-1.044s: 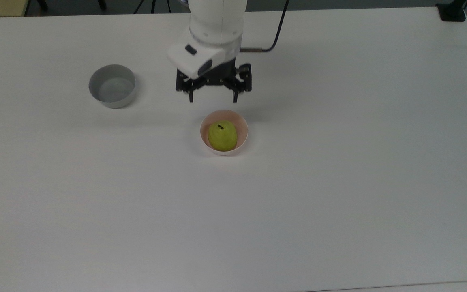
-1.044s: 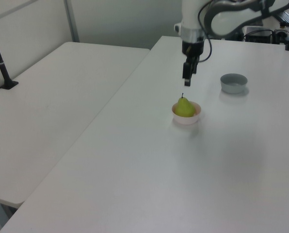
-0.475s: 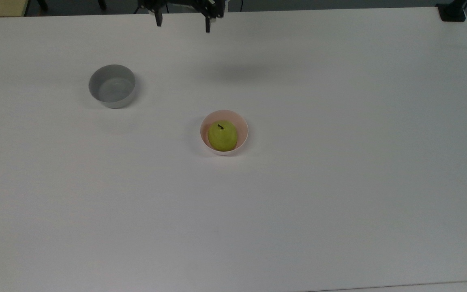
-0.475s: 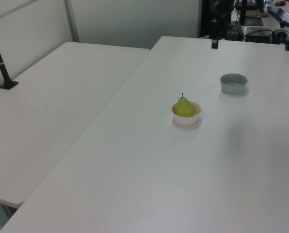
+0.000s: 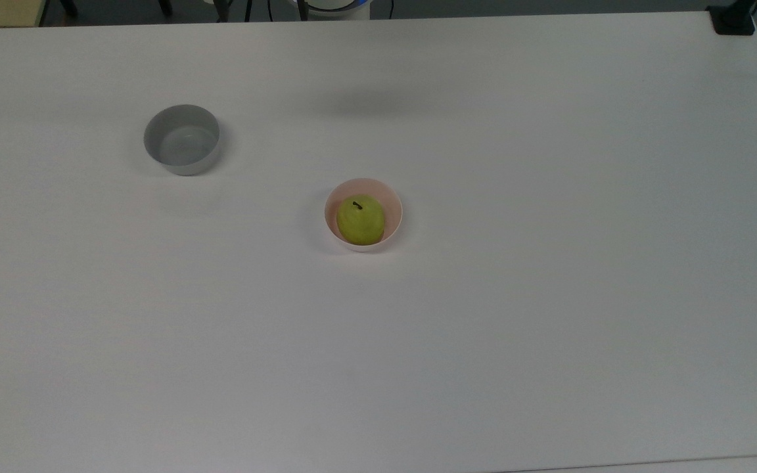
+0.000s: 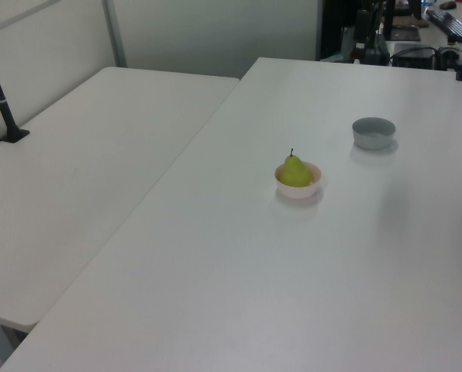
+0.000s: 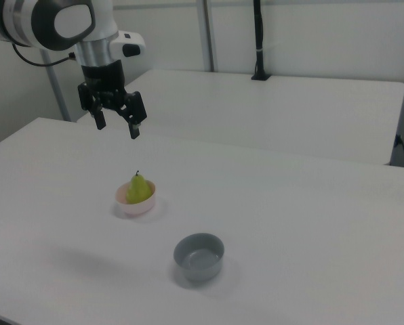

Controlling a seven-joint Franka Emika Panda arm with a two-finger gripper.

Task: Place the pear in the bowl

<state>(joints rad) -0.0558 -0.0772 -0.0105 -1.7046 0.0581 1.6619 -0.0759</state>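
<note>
So on my feed the pear (image 5: 360,220) is sitting upright, stem up, inside the pink bowl (image 5: 391,200) in the middle of the white tabletop (image 5: 549,295), and the grey bowl (image 5: 182,139), well apart toward the top view's left, has nothing in it. In the right view I can see the gripper (image 7: 116,124) hanging high over the tabletop, up and toward the right view's left of the pear, with its fingers (image 7: 134,127) spread apart and gripping nothing.

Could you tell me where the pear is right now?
The pear sits upright inside the pink bowl near the table's middle, to the right of the grey bowl in the top view.
</note>
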